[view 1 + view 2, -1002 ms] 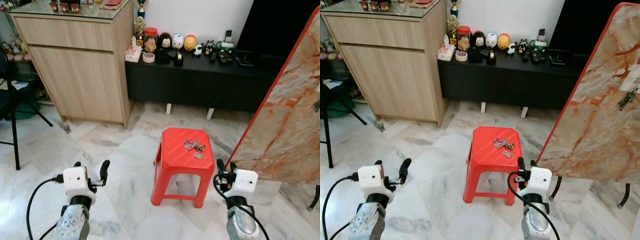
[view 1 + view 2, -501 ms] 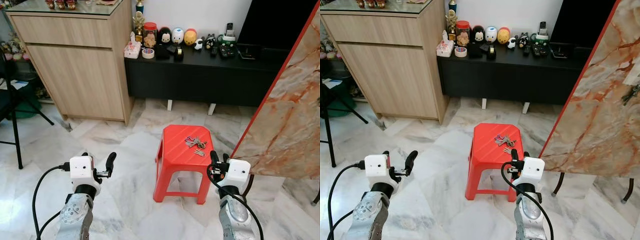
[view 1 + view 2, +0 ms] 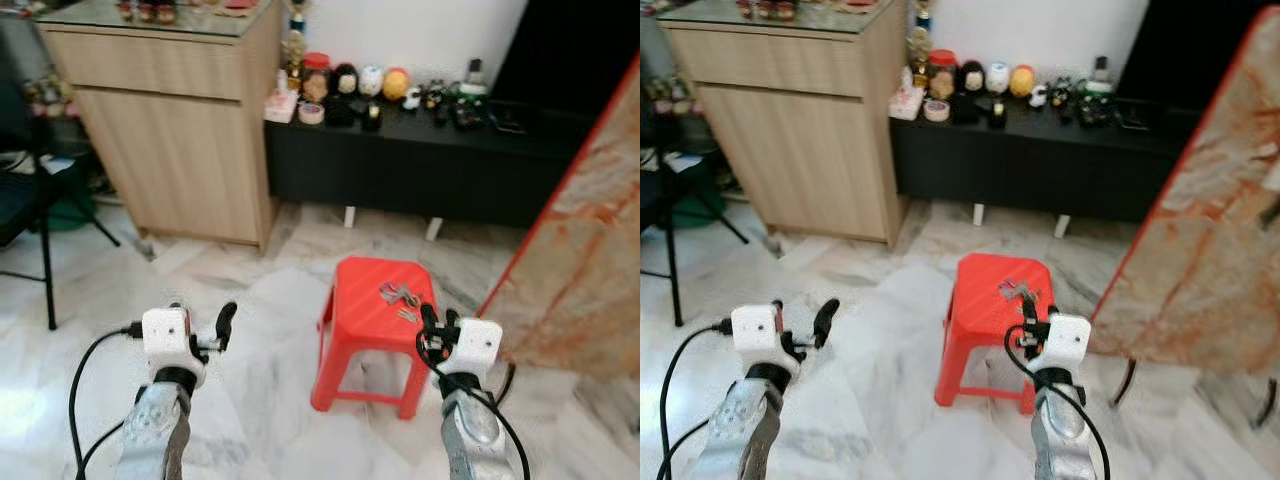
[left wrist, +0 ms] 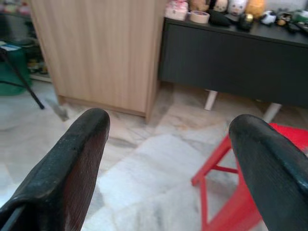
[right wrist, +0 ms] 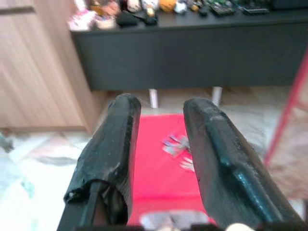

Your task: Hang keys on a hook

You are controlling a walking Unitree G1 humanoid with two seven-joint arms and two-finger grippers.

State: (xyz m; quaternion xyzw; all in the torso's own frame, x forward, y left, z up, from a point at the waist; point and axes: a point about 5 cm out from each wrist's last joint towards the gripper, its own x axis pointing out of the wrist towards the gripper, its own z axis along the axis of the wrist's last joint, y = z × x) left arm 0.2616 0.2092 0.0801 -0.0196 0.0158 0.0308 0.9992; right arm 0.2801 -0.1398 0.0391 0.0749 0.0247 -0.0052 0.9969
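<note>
A bunch of keys (image 3: 400, 296) lies on top of a red plastic stool (image 3: 352, 318) on the marble floor ahead. My right gripper (image 3: 440, 318) is held just in front of the stool's right corner, short of the keys. Its fingers stand a little apart with nothing between them, and the keys (image 5: 177, 145) show through the gap. My left gripper (image 3: 200, 314) hovers over bare floor left of the stool, open wide and empty (image 4: 168, 125). A small pale patch (image 3: 1264, 152) with something dark below it sits on the marbled board at the right edge, too blurred to identify.
A large marble-patterned board with a red rim (image 3: 585, 250) leans at the right, close to the stool. Behind stand a black low console (image 3: 420, 160) with figurines and a wooden cabinet (image 3: 175, 140). A black chair (image 3: 30, 210) is at the left.
The view has shifted and blurred as I moved; the stool and keys have drawn nearer to my right gripper. Both grippers have moved a little.
</note>
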